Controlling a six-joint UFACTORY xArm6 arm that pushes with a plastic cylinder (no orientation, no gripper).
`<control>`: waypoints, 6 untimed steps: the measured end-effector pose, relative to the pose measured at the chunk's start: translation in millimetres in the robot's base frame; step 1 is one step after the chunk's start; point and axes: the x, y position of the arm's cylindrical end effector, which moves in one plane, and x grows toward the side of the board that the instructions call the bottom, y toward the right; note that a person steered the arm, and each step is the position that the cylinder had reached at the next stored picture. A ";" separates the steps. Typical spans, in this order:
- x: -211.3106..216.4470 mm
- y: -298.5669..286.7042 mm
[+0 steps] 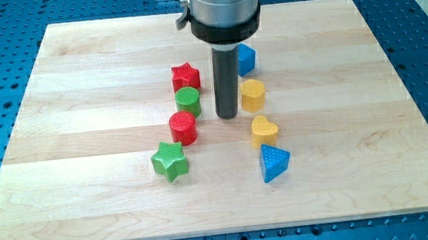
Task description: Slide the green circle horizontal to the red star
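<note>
Nudging green circle (188, 101) sideways: we bring my tip (228, 116) round its right, clear of red star (185, 77) and red circle (183, 128). No claw fitted.

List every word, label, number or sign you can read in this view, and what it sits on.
None: no readable text appears anywhere.
The wooden board, the blocks such as the red star and green circle, and the rod above my tip carry no markings.
</note>
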 end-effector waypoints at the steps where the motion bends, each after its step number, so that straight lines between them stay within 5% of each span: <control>1: -23.0 -120.2; 2: -40.0 -180.6; 4: -18.2 -38.0; 6: -110.1 -168.8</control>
